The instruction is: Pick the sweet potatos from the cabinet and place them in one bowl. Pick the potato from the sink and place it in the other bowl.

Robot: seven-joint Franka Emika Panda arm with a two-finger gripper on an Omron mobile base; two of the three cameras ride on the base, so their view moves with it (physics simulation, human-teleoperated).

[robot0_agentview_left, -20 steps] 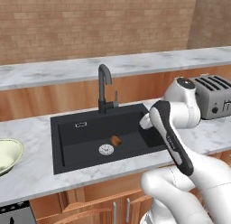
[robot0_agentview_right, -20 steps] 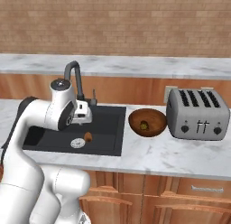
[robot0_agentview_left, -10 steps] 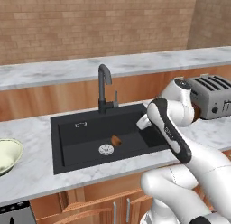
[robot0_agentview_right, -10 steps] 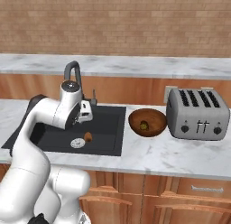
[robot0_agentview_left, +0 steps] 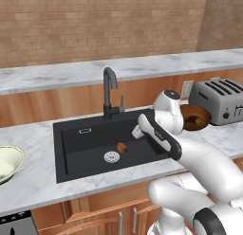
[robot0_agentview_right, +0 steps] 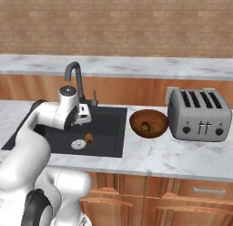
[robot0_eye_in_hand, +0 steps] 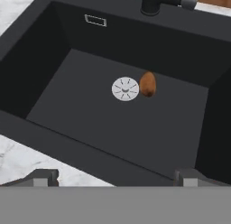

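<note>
I find the gripper (robot0_eye_in_hand: 115, 175) spread wide and empty, poised over the near rim of the sink (robot0_eye_in_hand: 54, 69). The potato (robot0_eye_in_hand: 147, 84) lies on the basin floor, touching the drain (robot0_eye_in_hand: 125, 88) at its 3 o'clock in the hand view. My concern is the descent: the potato is rounded (and the floor smooth), so an off-centre closure could roll it away, and the faucet (robot0_agentview_left: 110, 92) at 12 o'clock may foul the wrist. The brown bowl (robot0_agentview_right: 149, 123) already holds something dark; the potato belongs in the pale bowl (robot0_agentview_left: 8, 163), well apart to the left, a long carry that risks a drop.
</note>
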